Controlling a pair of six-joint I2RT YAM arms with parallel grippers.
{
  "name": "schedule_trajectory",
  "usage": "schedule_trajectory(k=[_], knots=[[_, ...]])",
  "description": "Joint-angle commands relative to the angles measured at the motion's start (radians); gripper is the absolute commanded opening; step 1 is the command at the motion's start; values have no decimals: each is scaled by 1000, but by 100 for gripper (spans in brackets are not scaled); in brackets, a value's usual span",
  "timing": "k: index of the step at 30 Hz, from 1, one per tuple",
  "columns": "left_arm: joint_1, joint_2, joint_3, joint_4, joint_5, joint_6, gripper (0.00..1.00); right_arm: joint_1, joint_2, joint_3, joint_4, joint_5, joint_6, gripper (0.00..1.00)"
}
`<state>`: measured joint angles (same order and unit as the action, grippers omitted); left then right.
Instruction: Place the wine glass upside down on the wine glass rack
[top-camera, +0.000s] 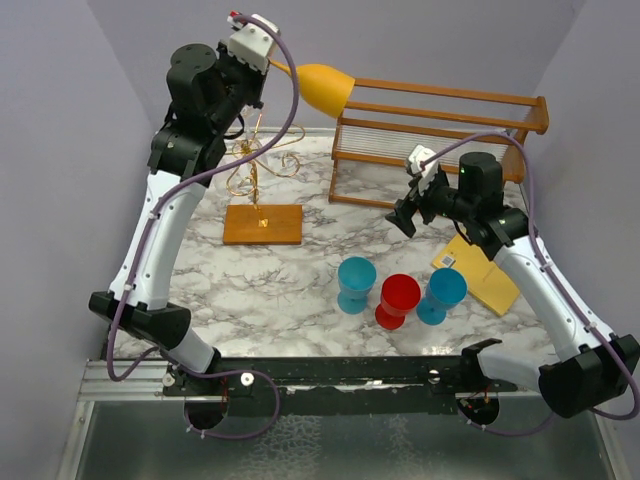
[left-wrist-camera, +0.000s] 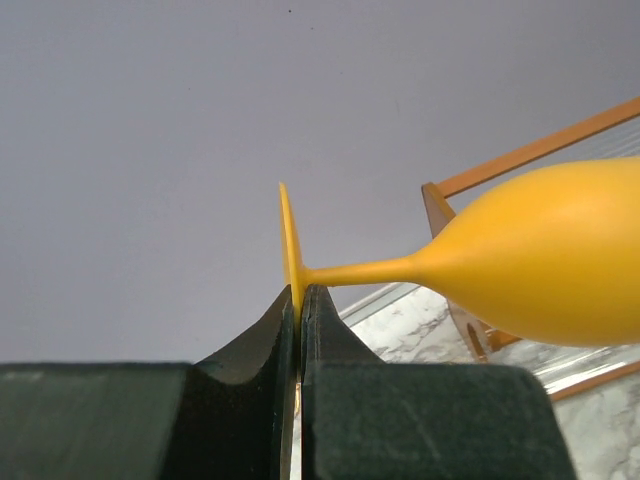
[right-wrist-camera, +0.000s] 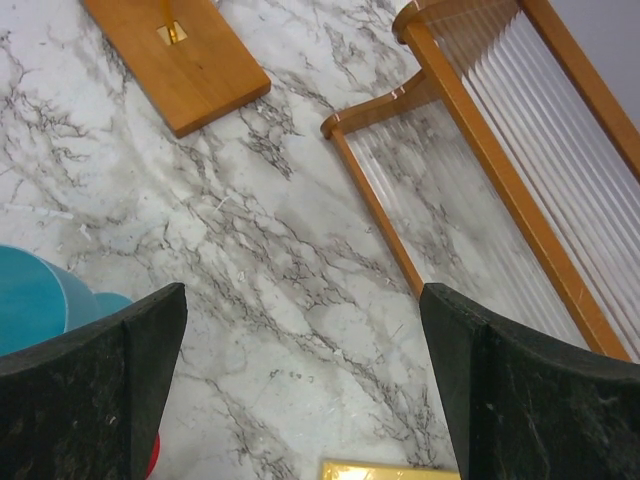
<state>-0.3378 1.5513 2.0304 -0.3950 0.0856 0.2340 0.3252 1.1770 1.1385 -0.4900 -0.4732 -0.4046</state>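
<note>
My left gripper (top-camera: 268, 62) is raised high at the back left and is shut on the foot of the yellow wine glass (top-camera: 322, 88). The glass lies sideways in the air, bowl pointing right. In the left wrist view the jaws (left-wrist-camera: 298, 295) pinch the thin foot disc (left-wrist-camera: 289, 240), and the stem and bowl (left-wrist-camera: 550, 260) stretch right. The gold wire wine glass rack (top-camera: 258, 165) stands below and in front of the gripper on its orange-brown base (top-camera: 263, 224). That base also shows in the right wrist view (right-wrist-camera: 180, 60). My right gripper (top-camera: 405, 218) is open and empty above the marble (right-wrist-camera: 300, 320).
A brown slatted wooden shelf rack (top-camera: 440, 130) stands at the back right and shows in the right wrist view (right-wrist-camera: 500, 170). Two blue glasses (top-camera: 356, 283) (top-camera: 443, 293) and a red one (top-camera: 399, 299) stand upright near the front. A flat yellow board (top-camera: 480, 275) lies at the right.
</note>
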Motion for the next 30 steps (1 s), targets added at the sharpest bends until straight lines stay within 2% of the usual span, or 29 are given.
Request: schedule_trajectory(k=[1, 10, 17, 30], knots=[[-59, 41, 31, -5, -145, 222, 0, -5, -64, -26, 119, -8, 30, 100], [-180, 86, -28, 10, -219, 518, 0, -8, -76, -52, 139, 9, 33, 100], [-218, 139, -65, -11, -279, 686, 0, -9, -79, -68, 148, 9, 27, 100], [-222, 255, -35, -54, -360, 731, 0, -9, -67, -76, 148, 5, 13, 100]])
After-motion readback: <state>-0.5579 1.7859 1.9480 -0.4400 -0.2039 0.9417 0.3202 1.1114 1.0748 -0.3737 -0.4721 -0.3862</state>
